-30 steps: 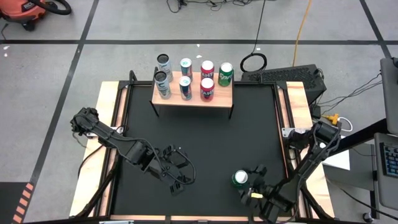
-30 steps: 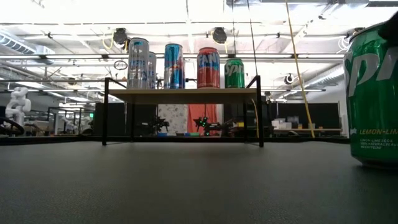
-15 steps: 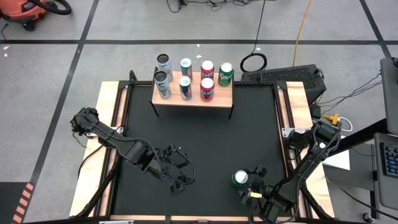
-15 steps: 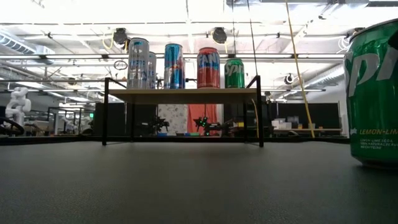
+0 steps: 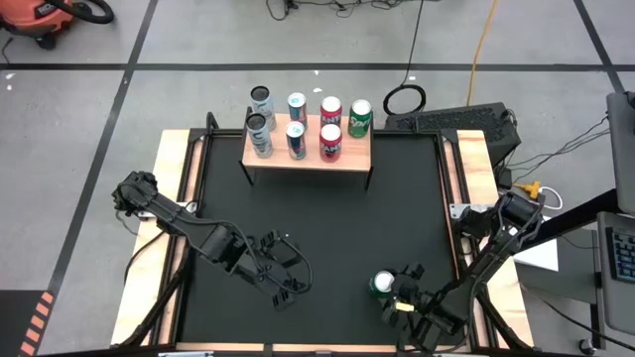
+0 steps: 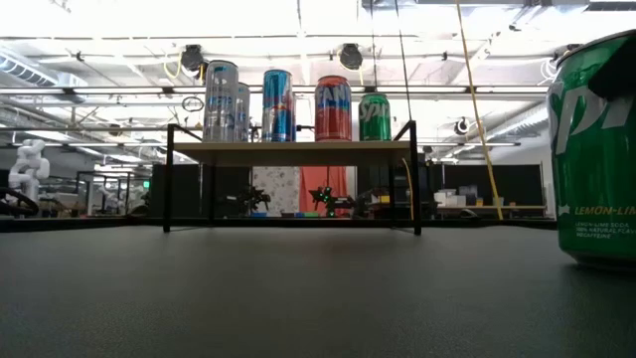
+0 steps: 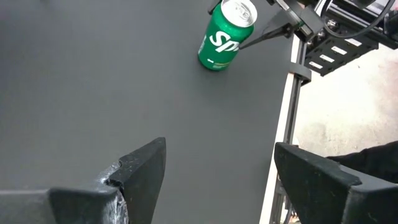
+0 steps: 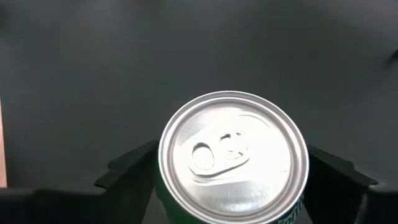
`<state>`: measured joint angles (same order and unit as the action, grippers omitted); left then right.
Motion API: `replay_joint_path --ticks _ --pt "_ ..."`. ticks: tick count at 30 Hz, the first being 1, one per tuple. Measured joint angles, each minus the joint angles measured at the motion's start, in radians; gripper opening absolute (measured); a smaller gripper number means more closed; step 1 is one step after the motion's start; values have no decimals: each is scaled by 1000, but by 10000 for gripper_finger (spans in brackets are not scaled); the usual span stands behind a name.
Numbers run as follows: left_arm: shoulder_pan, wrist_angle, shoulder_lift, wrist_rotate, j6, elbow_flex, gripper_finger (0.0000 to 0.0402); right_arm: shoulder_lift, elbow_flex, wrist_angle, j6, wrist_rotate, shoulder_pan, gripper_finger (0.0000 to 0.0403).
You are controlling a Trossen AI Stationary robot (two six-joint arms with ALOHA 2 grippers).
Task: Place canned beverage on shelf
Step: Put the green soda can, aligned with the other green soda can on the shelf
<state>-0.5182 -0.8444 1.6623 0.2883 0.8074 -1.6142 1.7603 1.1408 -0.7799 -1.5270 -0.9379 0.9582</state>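
A green can stands upright on the black surface, near the front edge and toward the right side. The right hand is down around it, with one dark finger on each side of the can. The fingers sit close beside the can, but I cannot tell if they are squeezing it. The can's shiny silver top with its pull tab faces up. The can's bottom rests flat on the surface. The left hand is on the left side of the surface, well apart from the can, with its fingers spread wide and nothing between them. Far at the back of the surface stands the shelf, a light wood board on thin black legs. Seven cans stand on the shelf or just behind it: silver ones on the left, then blue ones, then red ones, and one green can on the right.
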Motion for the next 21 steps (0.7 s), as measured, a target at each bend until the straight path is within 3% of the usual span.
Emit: replay_joint_path --ticks 9,21 --pt "0 -3 0 5 -1 0 299 -2 1 -21 2 20 -2 297" --pt "0 -4 0 17 -2 0 299 -2 1 -24 2 24 -2 293"
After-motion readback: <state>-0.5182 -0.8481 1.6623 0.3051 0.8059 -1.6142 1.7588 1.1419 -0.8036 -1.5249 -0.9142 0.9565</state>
